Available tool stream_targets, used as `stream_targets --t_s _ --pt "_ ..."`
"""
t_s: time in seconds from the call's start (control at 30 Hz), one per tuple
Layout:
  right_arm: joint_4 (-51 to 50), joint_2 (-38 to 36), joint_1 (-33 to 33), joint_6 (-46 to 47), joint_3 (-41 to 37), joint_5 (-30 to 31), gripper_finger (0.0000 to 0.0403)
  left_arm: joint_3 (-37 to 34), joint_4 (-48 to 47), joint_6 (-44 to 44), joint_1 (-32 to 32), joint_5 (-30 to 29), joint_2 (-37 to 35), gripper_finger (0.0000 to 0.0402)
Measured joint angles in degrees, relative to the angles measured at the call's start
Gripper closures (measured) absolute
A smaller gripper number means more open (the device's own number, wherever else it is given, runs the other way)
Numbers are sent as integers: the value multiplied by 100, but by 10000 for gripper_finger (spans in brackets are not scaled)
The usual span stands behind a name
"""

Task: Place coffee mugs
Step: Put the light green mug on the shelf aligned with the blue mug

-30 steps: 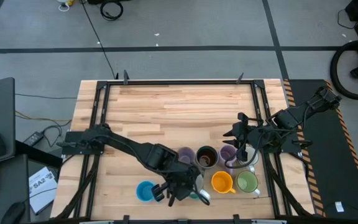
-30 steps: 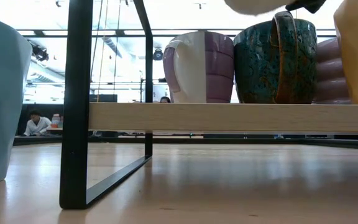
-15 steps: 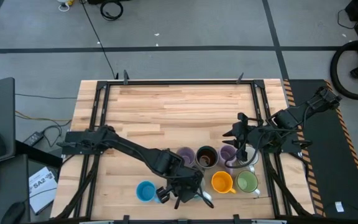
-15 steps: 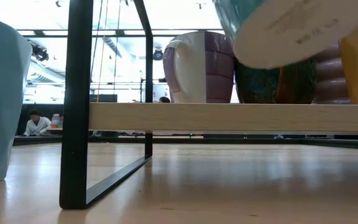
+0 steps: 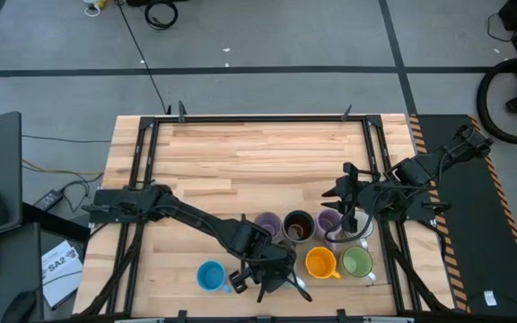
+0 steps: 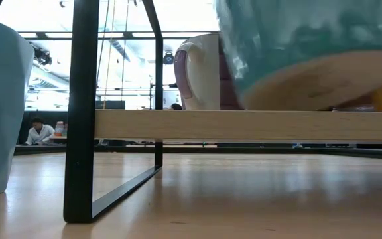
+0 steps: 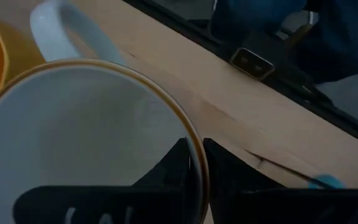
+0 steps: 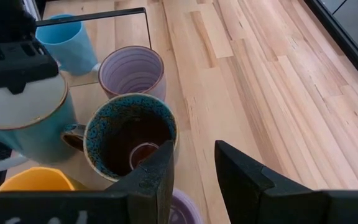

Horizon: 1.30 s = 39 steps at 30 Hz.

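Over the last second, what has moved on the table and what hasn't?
The left gripper, shut on the teal mug's rim, carried it toward the orange mug and lowered it to the raised shelf. The right gripper stayed behind and right of the dark teal mug; the other mugs stayed put.

In the low view the teal mug is blurred, cut off above, perhaps hiding mugs behind.
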Motion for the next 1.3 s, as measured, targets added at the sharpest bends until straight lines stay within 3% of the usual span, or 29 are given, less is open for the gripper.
stream_targets --t_s 0.33,1.0,1.3 --pt "-1 0 0 -2 0 1 281 2 16 14 8 -490 99 358" --pt "-4 -1 2 -4 0 1 281 2 153 3 41 -501 112 357" --pt "-4 -1 2 -4 0 1 281 2 336 16 56 -505 112 311"
